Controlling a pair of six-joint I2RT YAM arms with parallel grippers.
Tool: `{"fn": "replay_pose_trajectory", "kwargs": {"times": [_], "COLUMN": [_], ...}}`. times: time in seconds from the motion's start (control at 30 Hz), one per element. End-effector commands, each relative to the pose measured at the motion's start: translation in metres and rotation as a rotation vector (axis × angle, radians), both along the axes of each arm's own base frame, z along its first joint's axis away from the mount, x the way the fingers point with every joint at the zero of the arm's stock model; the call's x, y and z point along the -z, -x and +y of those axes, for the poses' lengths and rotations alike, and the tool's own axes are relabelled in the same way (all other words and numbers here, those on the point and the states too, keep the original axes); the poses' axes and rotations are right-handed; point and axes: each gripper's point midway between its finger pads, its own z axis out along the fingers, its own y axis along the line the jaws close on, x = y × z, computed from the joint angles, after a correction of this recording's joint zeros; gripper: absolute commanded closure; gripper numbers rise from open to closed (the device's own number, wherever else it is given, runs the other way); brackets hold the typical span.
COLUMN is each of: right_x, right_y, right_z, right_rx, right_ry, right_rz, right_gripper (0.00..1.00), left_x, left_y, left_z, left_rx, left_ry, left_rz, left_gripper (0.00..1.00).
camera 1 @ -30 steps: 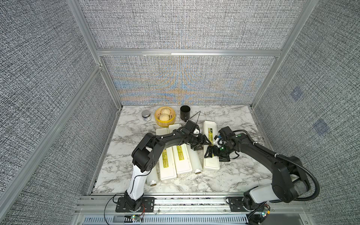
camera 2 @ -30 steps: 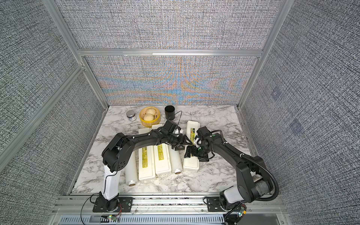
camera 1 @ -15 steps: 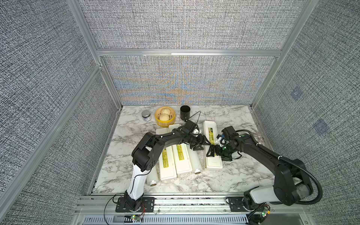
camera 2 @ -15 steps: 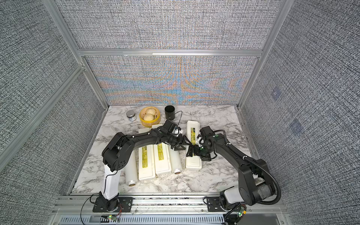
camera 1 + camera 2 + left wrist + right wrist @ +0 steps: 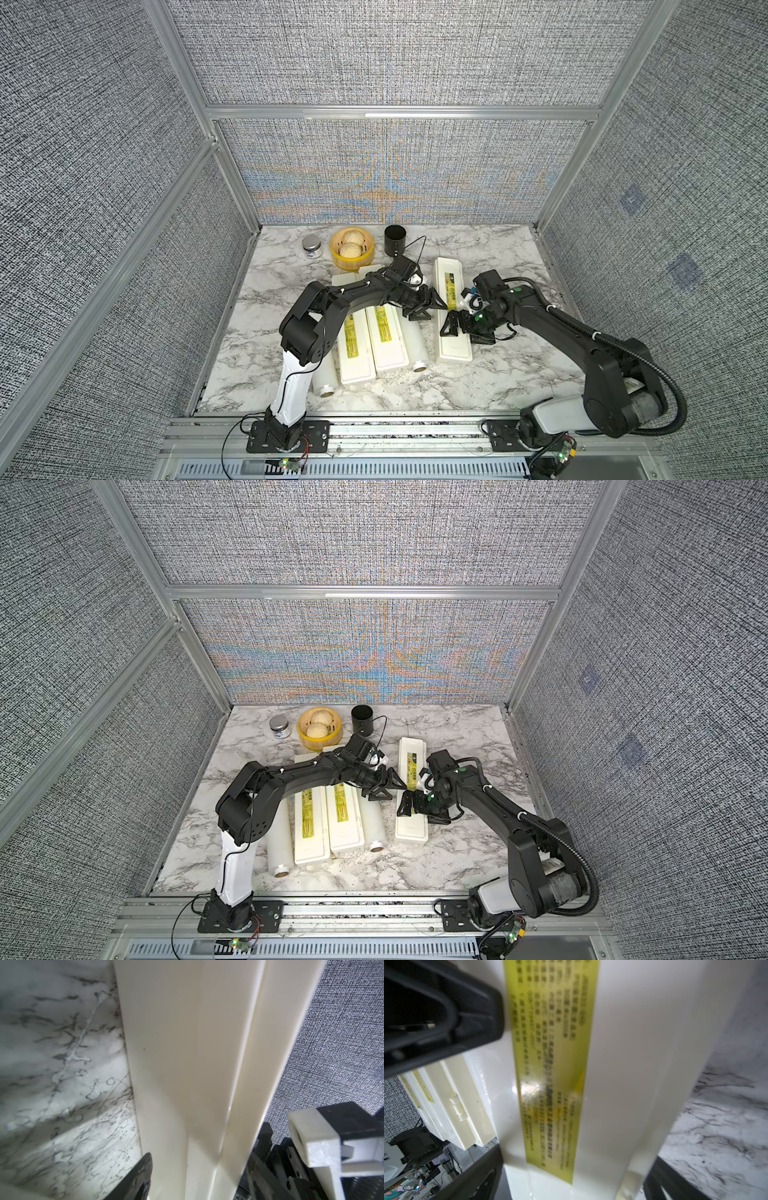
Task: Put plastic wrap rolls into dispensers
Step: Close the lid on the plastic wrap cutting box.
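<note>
Three cream dispensers lie lengthwise on the marble. Two sit side by side [image 5: 357, 357] [image 5: 390, 345]. The third dispenser [image 5: 446, 270] [image 5: 409, 750] lies apart on the right with its lid down. One plastic wrap roll [image 5: 417, 349] lies between them, and another roll [image 5: 322, 380] at far left is partly under my left arm. My left gripper [image 5: 432, 309] [image 5: 199, 1178] is turned on edge and partly open at that dispenser's [image 5: 166, 1064] left long edge. My right gripper [image 5: 463, 334] [image 5: 573, 1184] stands wide open astride it [image 5: 633, 1064], with a finger close along each long side.
At the back stand a small jar [image 5: 311, 247], a yellow bamboo steamer [image 5: 352, 249] with buns and a black cup [image 5: 395, 241]. Grey cloth walls enclose three sides, and an aluminium rail [image 5: 395, 424] runs along the front. Both arms meet over the right dispenser.
The right dispenser has shifted slightly and now lies straighter. My right gripper has settled across its middle. My left gripper has stayed at its left edge.
</note>
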Motion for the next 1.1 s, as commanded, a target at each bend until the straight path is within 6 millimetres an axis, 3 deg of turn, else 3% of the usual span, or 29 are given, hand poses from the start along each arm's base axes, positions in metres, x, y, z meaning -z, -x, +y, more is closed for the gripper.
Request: {"fn": "replay_pose_trajectory", "kwargs": {"times": [0.0,0.3,0.43,0.7,0.93,1.07], "right_x": [0.003,0.007,0.007,0.003,-0.004,0.001], "right_y": [0.005,0.002,0.0,-0.002,-0.001,0.004], "right_z": [0.0,0.004,0.006,0.006,0.005,0.002], "right_rx": [-0.003,0.004,0.001,0.004,0.005,-0.003], "right_ry": [0.014,0.001,-0.003,-0.004,-0.01,0.007], "right_rz": [0.026,0.032,0.036,0.024,0.002,0.022], "right_gripper": [0.01,0.01,0.01,0.01,0.01,0.01], "left_x": [0.04,0.024,0.022,0.052,0.067,0.075], "left_y": [0.003,0.006,0.008,0.02,0.023,0.023], "left_z": [0.035,0.019,0.011,0.017,0.029,0.035], "left_rx": [-0.045,-0.014,0.001,0.02,0.022,0.012], "left_ry": [-0.221,-0.14,-0.118,-0.184,-0.246,-0.27], "left_rz": [0.028,0.025,0.026,0.067,0.066,0.071], "left_gripper": [0.28,0.15,0.15,0.23,0.28,0.29]}}
